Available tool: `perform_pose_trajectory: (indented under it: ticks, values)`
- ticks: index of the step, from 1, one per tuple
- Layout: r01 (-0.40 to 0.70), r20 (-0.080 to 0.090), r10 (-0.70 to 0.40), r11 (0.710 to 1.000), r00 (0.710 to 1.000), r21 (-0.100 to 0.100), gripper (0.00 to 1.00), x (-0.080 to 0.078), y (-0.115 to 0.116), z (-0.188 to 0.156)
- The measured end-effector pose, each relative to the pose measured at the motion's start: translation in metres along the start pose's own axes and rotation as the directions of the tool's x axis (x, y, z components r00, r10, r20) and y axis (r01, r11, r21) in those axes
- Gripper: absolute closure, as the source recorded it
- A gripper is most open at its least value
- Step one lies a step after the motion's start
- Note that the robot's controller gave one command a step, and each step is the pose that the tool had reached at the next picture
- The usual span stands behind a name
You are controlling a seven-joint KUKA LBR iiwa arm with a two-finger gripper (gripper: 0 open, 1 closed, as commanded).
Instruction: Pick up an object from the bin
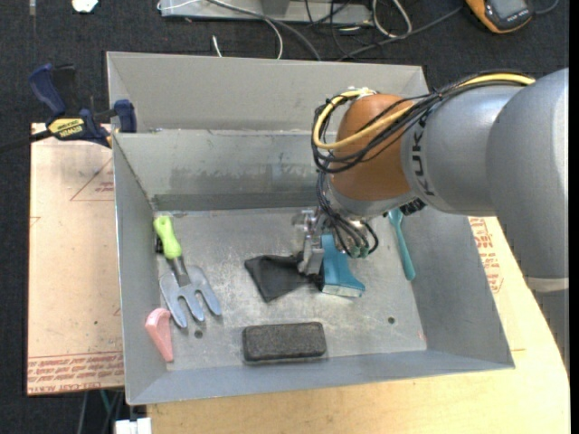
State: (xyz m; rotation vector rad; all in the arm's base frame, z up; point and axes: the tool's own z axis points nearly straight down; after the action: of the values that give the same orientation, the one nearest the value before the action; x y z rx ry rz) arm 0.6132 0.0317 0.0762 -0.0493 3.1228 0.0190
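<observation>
I see my gripper [313,257] low at the middle of the bin [271,89], touching down between a black wedge-shaped piece [274,278] and a blue block [342,275]. I cannot tell its opening. There is bare floor to the left, toward a green-handled fork [181,278], and a dark sponge [283,342] lies near the front wall.

Single overhead camera, tilted slightly from one side, whole grey bin [235,165] in frame, arm [488,152] entering from right
</observation>
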Motion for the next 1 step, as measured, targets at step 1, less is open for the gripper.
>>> perform_pose_trajectory:
  ticks: [1]
  values:
    - [0.0, 0.0, 0.0, 1.0, 1.0, 0.0, 1.0, 0.0, 0.0, -0.0003]
